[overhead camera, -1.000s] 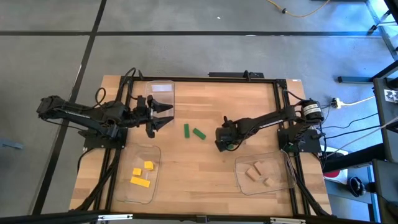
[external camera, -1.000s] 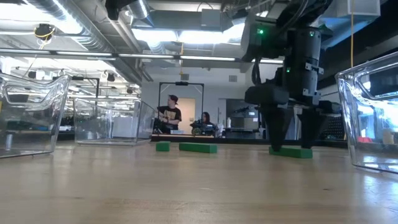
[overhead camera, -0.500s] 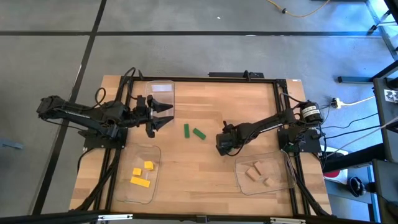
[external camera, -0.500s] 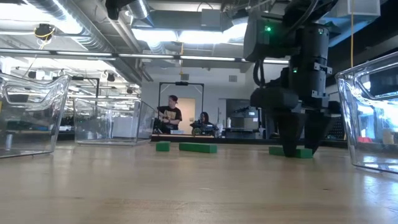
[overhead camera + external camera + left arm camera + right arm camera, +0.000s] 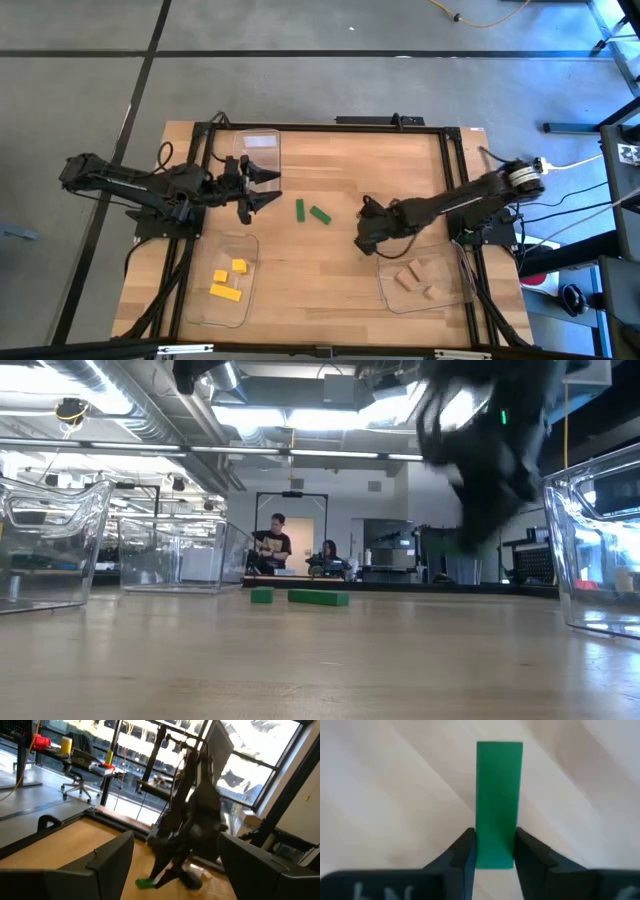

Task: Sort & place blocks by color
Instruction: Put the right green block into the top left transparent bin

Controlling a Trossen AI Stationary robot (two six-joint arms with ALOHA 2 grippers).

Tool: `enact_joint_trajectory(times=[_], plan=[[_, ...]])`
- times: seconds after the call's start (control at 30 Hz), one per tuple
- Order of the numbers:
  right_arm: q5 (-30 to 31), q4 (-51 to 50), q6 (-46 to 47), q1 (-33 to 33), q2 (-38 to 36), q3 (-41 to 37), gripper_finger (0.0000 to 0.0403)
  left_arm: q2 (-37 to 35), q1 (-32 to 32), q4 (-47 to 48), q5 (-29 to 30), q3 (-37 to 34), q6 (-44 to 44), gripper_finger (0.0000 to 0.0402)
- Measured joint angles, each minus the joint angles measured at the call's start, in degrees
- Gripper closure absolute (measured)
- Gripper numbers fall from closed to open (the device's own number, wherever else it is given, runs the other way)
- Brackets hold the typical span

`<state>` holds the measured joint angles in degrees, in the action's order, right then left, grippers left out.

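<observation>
While room blurs, wooden table (image 5: 330, 280), two people (image 5: 300, 550) probably.

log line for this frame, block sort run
right gripper: shut on green block, raised off table | left gripper: open, waiting by clear tray | two green blocks left mid-table

Table (image 5: 330, 290): pale wood planking, visible grain, low sheen. Green block (image 5: 499, 802) – painted, smooth, matt, pinched between dark matt plastic-looking fingers (image 5: 461, 855). Trays (image 5: 50, 540) – clear, glossy plastic. Tan blocks (image 5: 412, 277): bare wood.
</observation>
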<state>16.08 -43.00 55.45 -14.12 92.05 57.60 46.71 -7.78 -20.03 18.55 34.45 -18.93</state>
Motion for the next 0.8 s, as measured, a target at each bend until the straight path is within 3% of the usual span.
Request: enact_joint_trajectory(times=[0.17,0.27,0.4,0.67,0.8], plan=[[9.3,23.3,-14.6,-2.5,-7.5,0.1,0.0300,1.9,0.0,0.2,0.0,0.0,0.0,0.0121],[7.0,39.3,-25.7,-1.4,-9.6,0.1,0.0300,3.0,0.0,-0.3,0.0,0.0,0.0,0.0121],[0.1,53.2,-33.8,0.5,-10.3,0.1,0.0300,4.4,0.0,-0.1,-0.6,0.0,0.1,0.0121],[-2.7,56.8,-35.0,1.9,-10.2,0.1,0.0300,4.7,0.0,-0.6,-3.4,0.0,0.0,0.0121],[-3.4,56.9,-35.0,1.8,-10.2,0.1,0.0300,7.5,-0.2,-5.6,-3.0,0.9,0.8,0.0121]])
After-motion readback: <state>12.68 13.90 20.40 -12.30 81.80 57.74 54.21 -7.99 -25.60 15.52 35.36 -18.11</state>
